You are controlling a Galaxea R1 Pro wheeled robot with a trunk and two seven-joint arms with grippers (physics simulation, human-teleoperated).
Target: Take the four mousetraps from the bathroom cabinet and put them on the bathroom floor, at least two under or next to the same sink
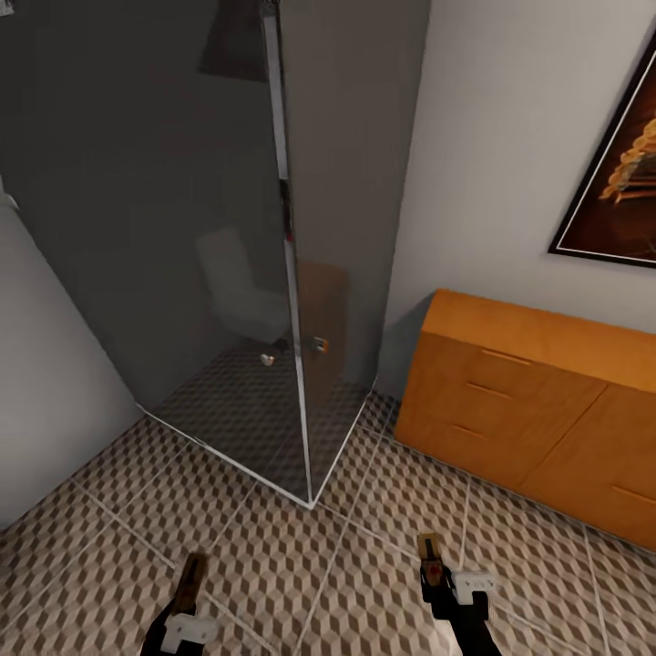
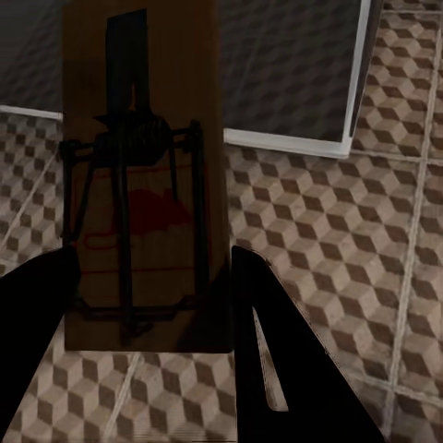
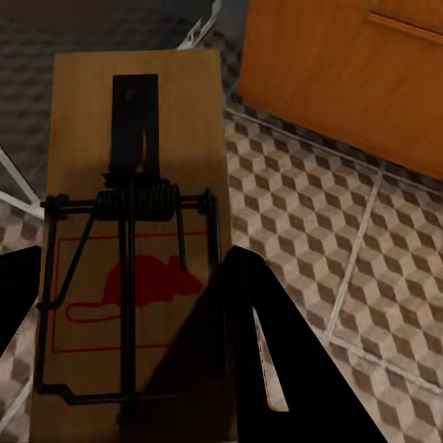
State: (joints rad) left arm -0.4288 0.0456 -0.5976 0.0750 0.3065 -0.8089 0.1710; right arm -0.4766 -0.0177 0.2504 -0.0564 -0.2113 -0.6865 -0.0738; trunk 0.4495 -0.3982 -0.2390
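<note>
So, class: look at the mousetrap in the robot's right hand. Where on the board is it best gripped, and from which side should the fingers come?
Grip the right mousetrap by the long edges of its flat board, at the end nearest the red mouse print. The wire spring and bar lie on top along the middle, so the right hand comes in from that end, one finger at each edge, as it appears to hold it now.

Mousetrap (image 3: 129,240) board showing matt wood, dark metal wire on top. Cabinet (image 1: 538,401) showing smooth orange-brown wood. Bathroom floor (image 1: 364,583) beside cabinet looking matt tiled. Shower screen (image 1: 228,228) beside cabinet looking glossy glass, shiny metal edging.
</note>
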